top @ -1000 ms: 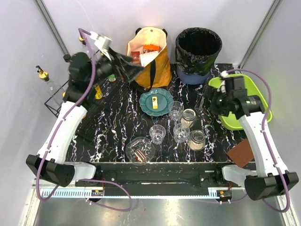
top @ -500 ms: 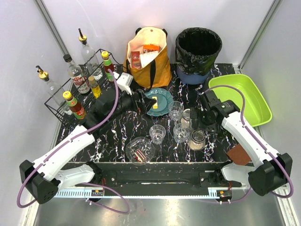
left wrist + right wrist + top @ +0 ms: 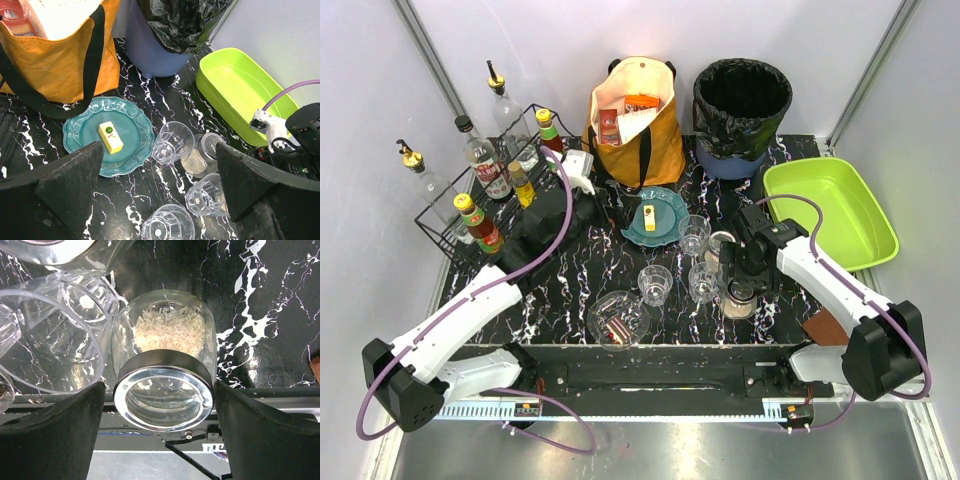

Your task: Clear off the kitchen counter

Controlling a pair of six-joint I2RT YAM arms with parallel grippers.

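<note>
**Surface** (image 3: pixel 565 285): black with white veins. It fills the middle of the top view from the arms' bases to the far wall, and it is loaded.

**Far edge:** an orange tote (image 3: pixel 650 140) stands at centre, with a black-lined bin (image 3: pixel 741 100) to its right.

**Left edge:** a wire rack (image 3: pixel 438 225) holds bottles.

**Right edge:** a green tray (image 3: pixel 840 215).

**Near right corner:** a flat brown piece (image 3: pixel 830 328).

**Centre:** a teal plate (image 3: pixel 672 228) carries a yellow block (image 3: pixel 110 136). Right of the plate and nearer is a tight cluster of three clear cups (image 3: pixel 655 284) and two jars. The far jar (image 3: pixel 722 248) is partly hidden by the right arm. A glass bowl (image 3: pixel 618 320) with small brown contents sits near centre.

**Left gripper** (image 3: pixel 159 150): it is positioned left of the plate, with its tips toward the plate's left rim.
- The jaws are released and spread wide, with nothing between them.
- It is well above the surface.

**Right gripper** (image 3: pixel 160 385): it is placed over the near jar (image 3: pixel 167 330) at the near right of the cluster.
- The jar stands upright on the surface, holds pale grains and has a metal-rimmed lid. A cup stands just beside it.
- The jaws stand wide, one at each side of the lid and very close to it.
- The right-wrist view does not show whether the jaws press on the jar or merely flank it, so a grasp cannot be confirmed.
</note>
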